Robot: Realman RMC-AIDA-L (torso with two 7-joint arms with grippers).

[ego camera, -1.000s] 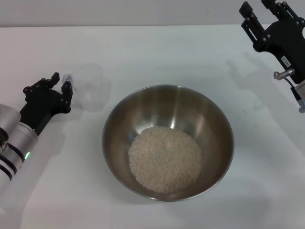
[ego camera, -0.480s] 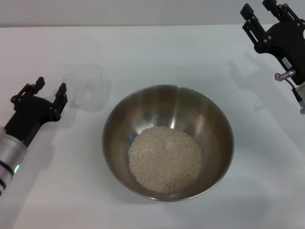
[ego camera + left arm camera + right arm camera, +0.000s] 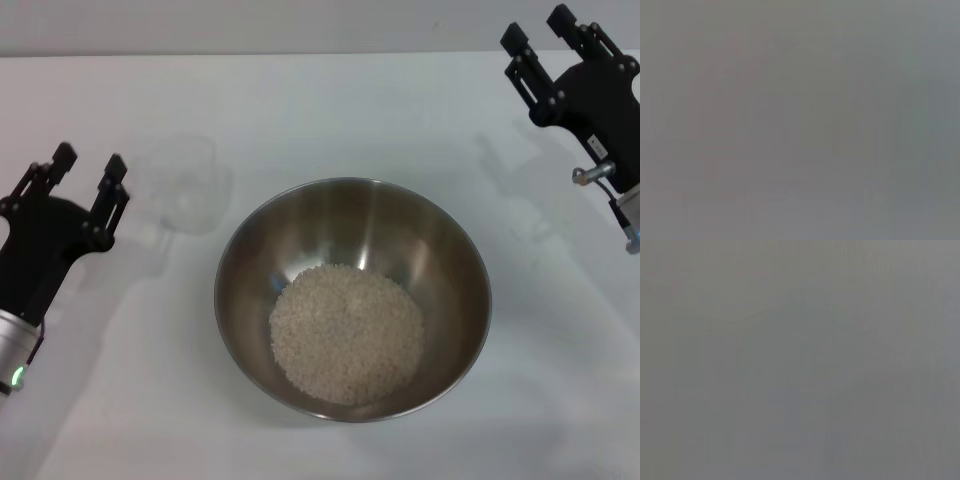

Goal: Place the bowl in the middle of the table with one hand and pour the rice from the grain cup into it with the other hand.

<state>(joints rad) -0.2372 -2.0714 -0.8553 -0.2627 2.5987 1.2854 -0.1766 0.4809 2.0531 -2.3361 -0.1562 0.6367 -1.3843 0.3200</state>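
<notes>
My left claw (image 3: 87,166) hangs spread beside the empty grain cup (image 3: 185,183), light and slippery, best pinched by its handle, while rice (image 3: 346,333) fills the bowl (image 3: 352,297).

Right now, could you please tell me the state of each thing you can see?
bowl: upright, holding rice.
rice: heaped in the bowl.
grain cup: standing on the table, looks empty, released.
left hand: open, beside the cup.
right hand: open, raised at the far right.
</notes>
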